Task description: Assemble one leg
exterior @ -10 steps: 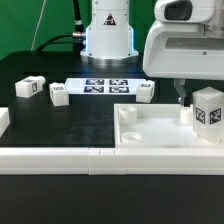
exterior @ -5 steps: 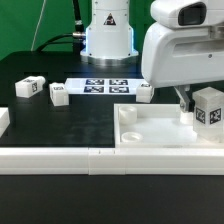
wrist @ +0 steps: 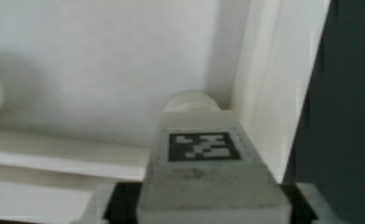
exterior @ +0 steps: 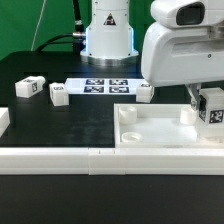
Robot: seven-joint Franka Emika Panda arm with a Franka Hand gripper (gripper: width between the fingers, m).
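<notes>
My gripper [exterior: 211,100] is shut on a leg [exterior: 214,110], a small white block with a black-and-white tag, and holds it at the exterior view's right, over the right end of the white tray-like piece [exterior: 160,132]. In the wrist view the leg [wrist: 205,150] sits clamped between the two dark fingers [wrist: 133,204] of the gripper [wrist: 211,206]. Its far end points at a round corner socket [wrist: 193,100] of the tray-like piece [wrist: 108,60]. I cannot tell whether the leg touches the socket.
Three more legs lie on the black table: two at the left [exterior: 29,87] [exterior: 58,95] and one [exterior: 145,91] behind the tray-like piece. The marker board [exterior: 104,87] lies in front of the robot base. A long white rail [exterior: 60,160] runs along the front.
The gripper with the leg has turned slightly, and the leg still sits partly at the frame's edge. The loose legs have not moved.
</notes>
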